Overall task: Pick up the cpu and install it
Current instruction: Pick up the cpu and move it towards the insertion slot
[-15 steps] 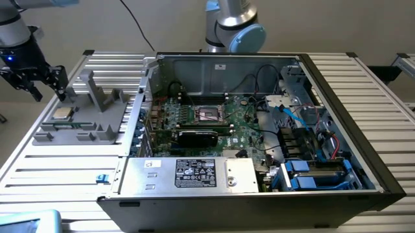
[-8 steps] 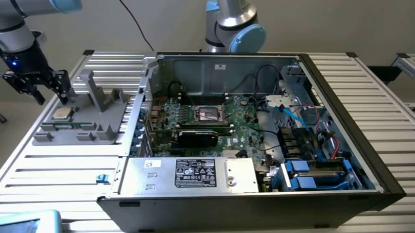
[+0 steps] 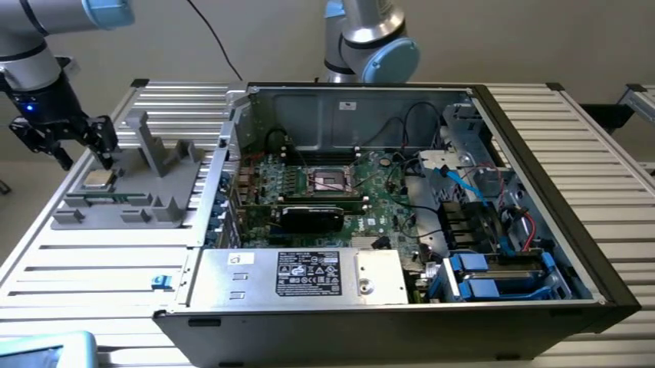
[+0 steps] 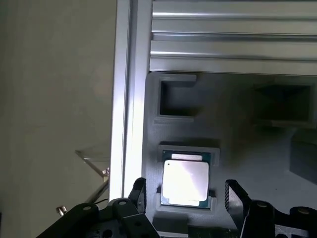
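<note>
The cpu (image 3: 98,179) (image 4: 185,181), a small square chip with a shiny silver top, lies in a recess of the grey plastic fixture (image 3: 133,201) (image 4: 257,148) at the exterior view's left. My gripper (image 3: 80,156) (image 4: 187,201) hangs just above the chip, open, its black fingers (image 4: 237,198) standing on either side of it without touching. Inside the open computer case (image 3: 511,192), the black square socket (image 3: 330,180) sits on the green motherboard with nothing in it.
The fixture has grey upright posts (image 3: 153,142) close beside my gripper. The ribbed aluminium table (image 3: 92,268) carries both fixture and case. A second robot arm (image 3: 369,46) stands behind the case. Cables and blue drive bays (image 3: 492,276) crowd the case's right side.
</note>
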`<state>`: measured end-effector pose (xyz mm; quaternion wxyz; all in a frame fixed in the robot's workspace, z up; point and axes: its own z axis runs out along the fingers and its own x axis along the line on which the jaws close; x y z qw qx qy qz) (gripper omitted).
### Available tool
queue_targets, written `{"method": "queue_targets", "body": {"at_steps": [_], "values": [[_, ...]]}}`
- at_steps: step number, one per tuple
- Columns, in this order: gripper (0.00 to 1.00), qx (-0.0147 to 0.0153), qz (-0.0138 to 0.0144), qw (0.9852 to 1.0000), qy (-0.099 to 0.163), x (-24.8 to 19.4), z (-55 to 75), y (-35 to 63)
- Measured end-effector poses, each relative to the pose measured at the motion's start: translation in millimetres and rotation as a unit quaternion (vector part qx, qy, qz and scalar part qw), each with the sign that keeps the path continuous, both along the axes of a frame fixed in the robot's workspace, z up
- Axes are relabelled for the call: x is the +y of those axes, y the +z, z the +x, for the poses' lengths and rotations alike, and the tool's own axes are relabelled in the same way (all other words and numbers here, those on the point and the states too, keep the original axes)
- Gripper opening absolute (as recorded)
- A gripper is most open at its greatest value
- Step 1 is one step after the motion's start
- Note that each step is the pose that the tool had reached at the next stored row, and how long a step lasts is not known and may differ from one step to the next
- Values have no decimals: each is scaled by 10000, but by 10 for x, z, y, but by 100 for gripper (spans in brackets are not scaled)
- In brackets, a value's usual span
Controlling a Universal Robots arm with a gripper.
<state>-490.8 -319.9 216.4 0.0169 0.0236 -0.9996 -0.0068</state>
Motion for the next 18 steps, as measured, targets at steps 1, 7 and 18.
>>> {"method": "queue_targets", "body": {"at_steps": [1, 7, 18], "values": [[75, 0, 0, 10000, 0, 0, 0, 0], [75, 72, 0, 10000, 0, 0, 11, -31], [75, -45, -4, 10000, 0, 0, 13, -64]]}}
